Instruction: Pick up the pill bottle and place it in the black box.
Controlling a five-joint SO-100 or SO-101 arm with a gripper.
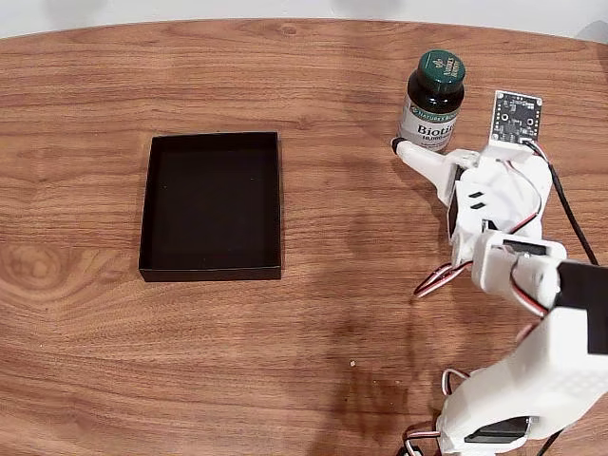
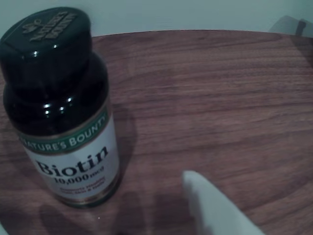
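The pill bottle [image 1: 433,101] stands upright near the table's far right in the fixed view: dark amber, green cap, white "Biotin" label. My gripper [image 1: 424,152] is open right at its base, and one white finger [image 1: 418,158] with a dark tip reaches past the bottle's lower left side. The other finger is hard to make out against the white arm. In the wrist view the bottle [image 2: 63,112] looms at the left, with a white finger [image 2: 210,205] low beside it, apart from the label. The black box [image 1: 214,266] lies left of centre with nothing in it.
The wooden table [image 1: 313,332] runs wide between the bottle and the box. The white arm [image 1: 532,361] with red and black wires rises from the lower right corner. A small camera board [image 1: 516,114] sits just right of the bottle.
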